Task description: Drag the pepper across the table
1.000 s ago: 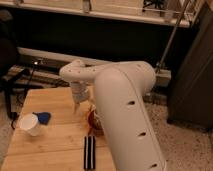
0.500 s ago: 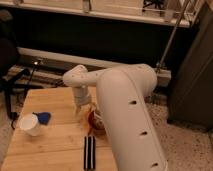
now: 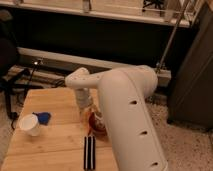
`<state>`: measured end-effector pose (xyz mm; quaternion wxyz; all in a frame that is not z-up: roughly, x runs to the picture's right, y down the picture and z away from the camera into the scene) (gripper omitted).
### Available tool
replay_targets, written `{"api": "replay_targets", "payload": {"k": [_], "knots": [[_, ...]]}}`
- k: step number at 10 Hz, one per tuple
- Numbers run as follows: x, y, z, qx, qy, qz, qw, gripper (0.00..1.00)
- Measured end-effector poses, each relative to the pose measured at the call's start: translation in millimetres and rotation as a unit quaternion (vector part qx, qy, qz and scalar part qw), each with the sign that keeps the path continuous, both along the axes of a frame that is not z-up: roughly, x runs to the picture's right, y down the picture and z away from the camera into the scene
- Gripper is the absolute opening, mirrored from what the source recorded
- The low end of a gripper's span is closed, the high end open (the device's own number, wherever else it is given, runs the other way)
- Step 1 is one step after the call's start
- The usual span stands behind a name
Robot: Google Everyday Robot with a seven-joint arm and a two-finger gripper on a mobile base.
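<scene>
– Orange-red and slim, is that the pepper (image 3: 90, 127)?
– Yes. It lies on the table (image 3: 55, 142) against the left edge of the dark-red bowl (image 3: 100, 128), its length running roughly towards the near edge of the table.
– And the gripper (image 3: 86, 115)?
– It is down low just left of the bowl, right over the far end of the pepper. It is spread, not pressed together. Whether it is pinching the pepper, I cannot tell; contact is hidden too.
– What else sits near the bowl?
– The big white arm (image 3: 127, 115) sweeps in from the bowl's right and covers that side of it. Just nearer than the bowl, a black ribbed strip (image 3: 89, 152) lies flat, pointing towards the table's front edge.
– Further out?
– Well left of the bowl stands a white cup (image 3: 30, 124), with a small blue thing (image 3: 44, 117) touching or just beside it on the bowl's side. What the blue thing is, I cannot make out.
</scene>
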<state>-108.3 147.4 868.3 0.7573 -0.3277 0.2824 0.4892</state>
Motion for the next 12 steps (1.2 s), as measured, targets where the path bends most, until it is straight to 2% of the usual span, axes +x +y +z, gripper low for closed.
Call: {"api": "replay_targets", "payload": {"k": [1, 4, 9, 12], "knots": [[0, 2, 0.9, -0.003, 0.001, 0.0, 1.0, 0.49], [-3, 8, 3.6, -0.011, 0.002, -0.004, 0.9999, 0.49], [-22, 0, -2.8, -0.009, -0.008, -0.017, 0.9998, 0.49], [-28, 5, -1.1, -0.017, -0.006, -0.028, 0.9994, 0.49]]}}
